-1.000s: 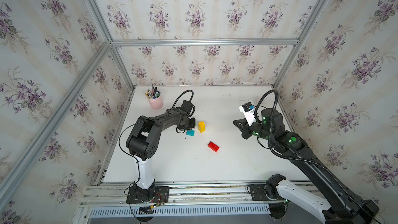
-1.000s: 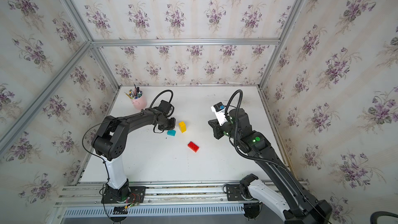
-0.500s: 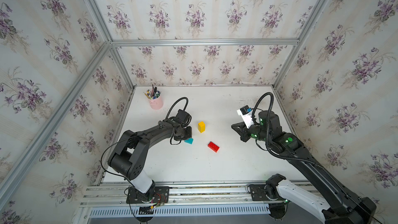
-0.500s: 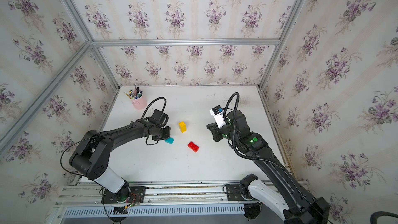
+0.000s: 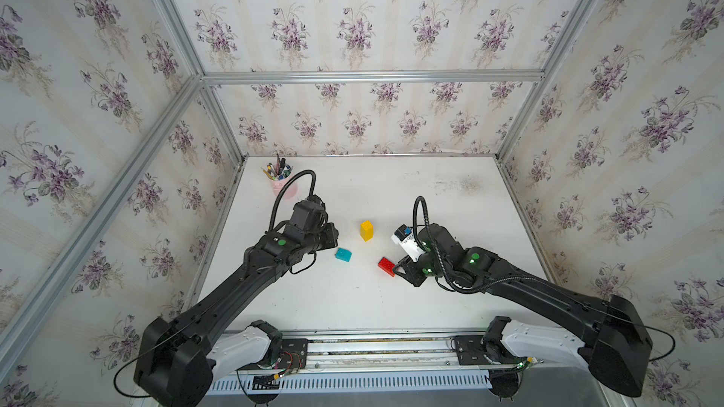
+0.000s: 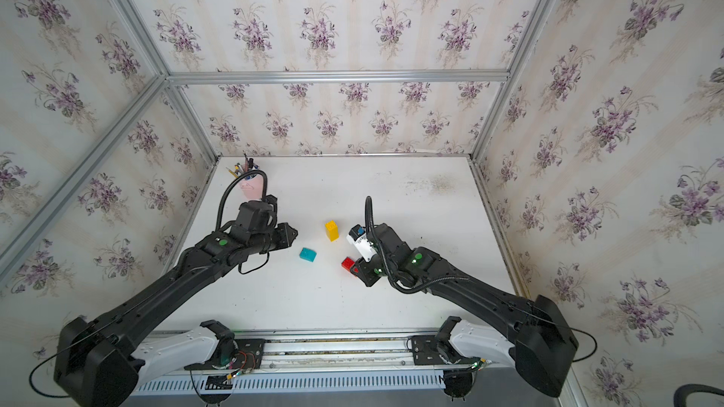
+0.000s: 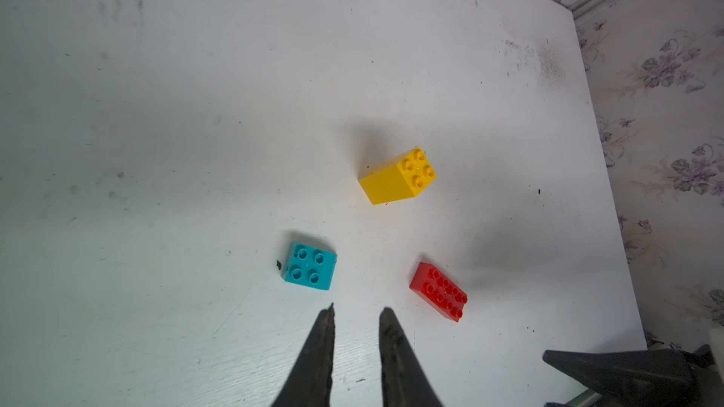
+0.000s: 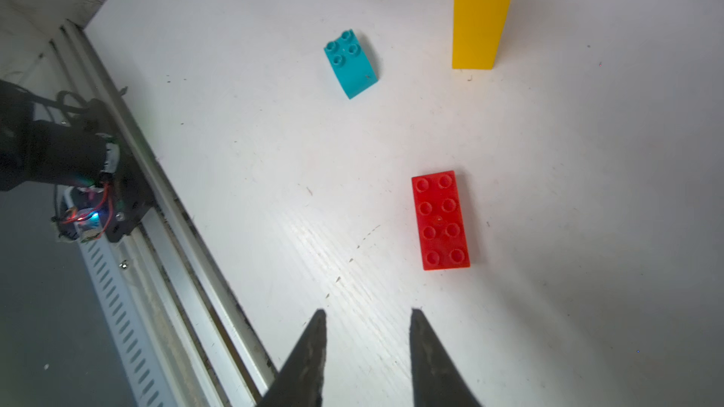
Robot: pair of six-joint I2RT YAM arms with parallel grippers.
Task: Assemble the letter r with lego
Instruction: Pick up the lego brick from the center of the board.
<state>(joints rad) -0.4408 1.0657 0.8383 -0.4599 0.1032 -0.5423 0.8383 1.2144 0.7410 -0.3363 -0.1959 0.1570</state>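
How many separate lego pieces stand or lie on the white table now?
3: a tall yellow block upright toward the back, a teal brick nearer the left arm, a red brick by the right arm. The yellow may be two stacked.

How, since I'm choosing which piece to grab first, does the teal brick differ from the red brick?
The red brick is long and flat with eight studs; the teal brick is squarish with four. The teal brick has one curved side; the red brick is straight-sided. Both lie studs up on the table, apart, neither held.
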